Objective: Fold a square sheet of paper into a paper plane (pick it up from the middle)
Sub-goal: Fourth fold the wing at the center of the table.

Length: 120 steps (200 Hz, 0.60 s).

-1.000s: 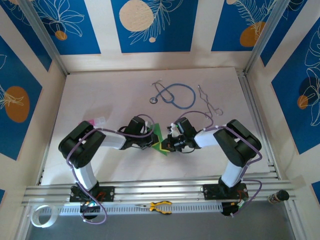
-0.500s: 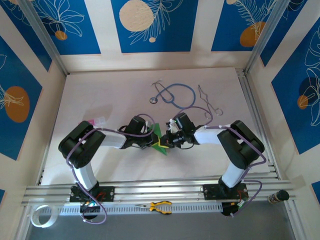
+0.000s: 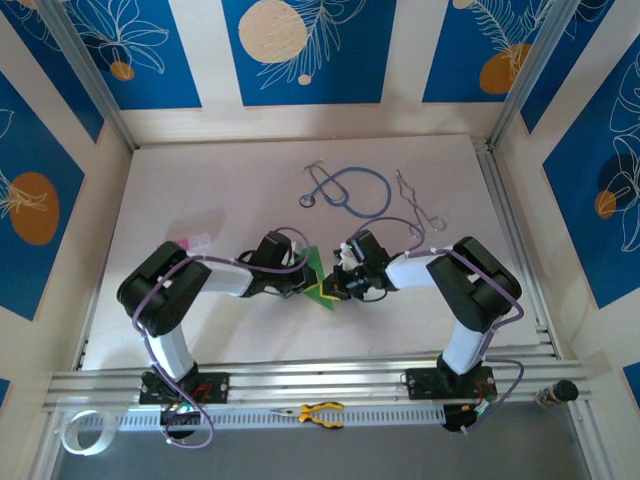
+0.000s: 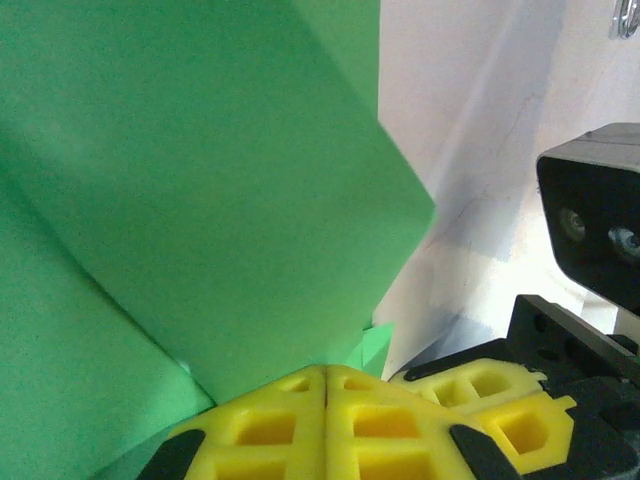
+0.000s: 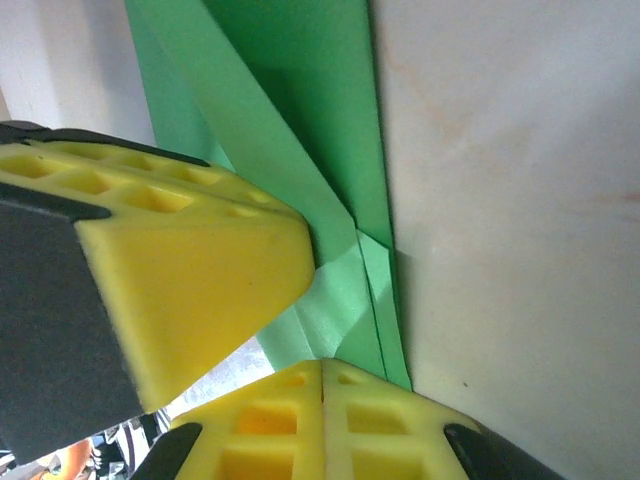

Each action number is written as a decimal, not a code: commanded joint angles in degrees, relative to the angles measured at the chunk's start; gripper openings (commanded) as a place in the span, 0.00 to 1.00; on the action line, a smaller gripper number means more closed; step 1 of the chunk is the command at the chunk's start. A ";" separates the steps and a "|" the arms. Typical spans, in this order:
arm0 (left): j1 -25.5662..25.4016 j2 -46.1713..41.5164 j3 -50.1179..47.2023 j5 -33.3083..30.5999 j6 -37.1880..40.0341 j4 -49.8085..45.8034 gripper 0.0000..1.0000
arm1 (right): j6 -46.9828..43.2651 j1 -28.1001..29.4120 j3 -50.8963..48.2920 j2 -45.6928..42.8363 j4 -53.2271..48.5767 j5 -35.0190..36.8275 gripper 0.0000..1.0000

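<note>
Blue walls with white flowers (image 3: 300,50) stand around my pale worktop (image 3: 200,180). At 10 o'clock from the middle lies a small pink and white piece (image 3: 196,242).

Next comes my left end effector (image 3: 303,284). Its yellow fingers (image 4: 270,430) are pressed tight together. The tips touch the green sheet of paper (image 3: 316,263). I cannot tell if any paper is caught between them.

The paper is partly folded, with slanted flaps. It lies near the middle of the worktop, between my two end effectors. At 6 o'clock from it, down past the metal rails, lie yellow-handled pliers (image 3: 322,412).

At 3 o'clock from the paper is my right end effector (image 3: 338,285). Its yellow fingers (image 5: 370,420) are tight together too. The tips sit on a crumpled corner of the paper, with a left finger just beside them.

At 12 o'clock lies a blue stethoscope (image 3: 306,200), well apart from the paper.
</note>
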 commanded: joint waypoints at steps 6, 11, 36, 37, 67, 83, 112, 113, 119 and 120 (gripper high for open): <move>2.57 2.10 2.34 -2.81 1.00 -1.69 0.02 | -2.59 0.48 -2.10 1.32 -7.76 3.51 0.00; 2.90 2.39 2.64 -2.86 1.10 -1.63 0.01 | -2.86 0.46 -2.03 1.39 -7.88 3.52 0.00; 4.62 3.97 3.89 -2.18 1.45 -1.11 0.02 | -3.32 0.38 -1.68 1.69 -8.29 3.44 0.00; 4.72 4.03 3.94 -2.12 1.48 -1.09 0.02 | -3.37 0.38 -1.64 1.69 -8.25 3.44 0.00; 6.84 4.65 4.69 -2.41 2.70 -1.73 0.02 | -3.83 0.32 -1.43 1.92 -8.82 3.34 0.00; 8.13 4.87 4.95 -2.27 3.89 -2.11 0.02 | -3.94 0.29 -1.56 1.89 -8.87 3.18 0.00; 10.57 5.31 4.78 -0.73 5.55 -1.32 0.03 | -4.37 0.20 -1.50 2.03 -9.21 3.10 0.00; 10.59 5.32 4.73 -0.70 5.60 -1.29 0.03 | -4.37 0.20 -1.50 2.03 -9.21 3.10 0.00; 11.11 5.46 4.69 -0.35 5.86 -1.01 0.03 | -4.38 0.24 -1.50 1.96 -9.32 3.08 0.00; 11.17 5.48 4.69 -0.33 5.93 -0.91 0.03 | -4.38 0.22 -1.51 1.95 -9.29 3.08 0.00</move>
